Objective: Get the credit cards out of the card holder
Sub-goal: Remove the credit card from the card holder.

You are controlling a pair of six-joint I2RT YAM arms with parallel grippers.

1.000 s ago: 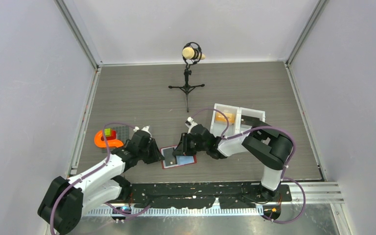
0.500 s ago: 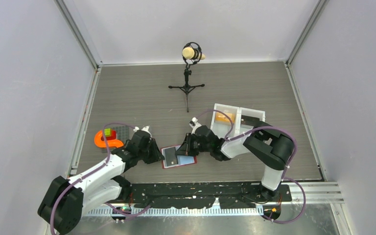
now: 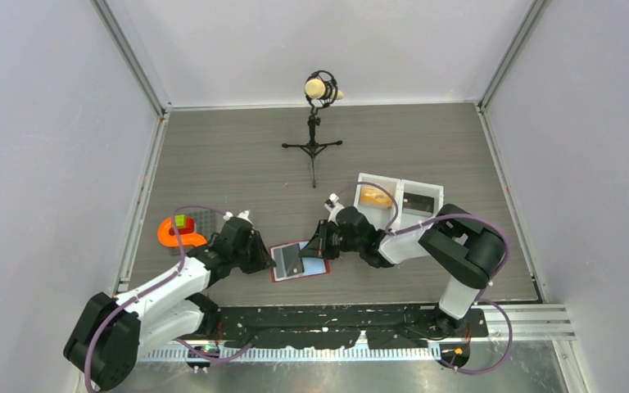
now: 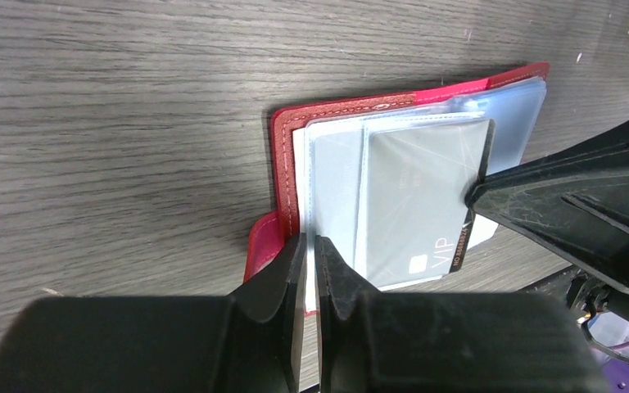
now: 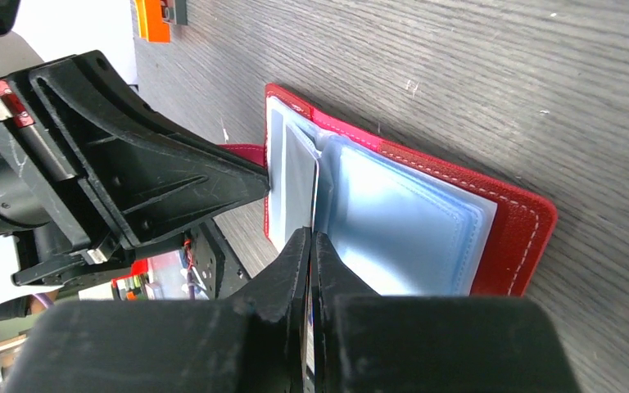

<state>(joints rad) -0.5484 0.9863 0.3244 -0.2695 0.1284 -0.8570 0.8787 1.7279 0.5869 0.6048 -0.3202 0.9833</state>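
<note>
Red card holder point(image 3: 299, 264) is laid open on the tabletop point(image 3: 237, 155), close to the arm bases and between both arms. A grey credit card point(image 4: 422, 196) appears partly drawn from its pale pocket and is otherwise over the holder.

Risks judged: if the card sticks in the sleeve, the holder could be dragged or lifted with it. The thin edge grip could also slip and the card be lost.

Left jaws are nearly closed and pinched on the holder's left edge. Right jaws are fully closed on the card's right edge.

Further back a white tray point(image 3: 436, 192) is seen, and farthest a microphone stand point(image 3: 314, 131).
</note>
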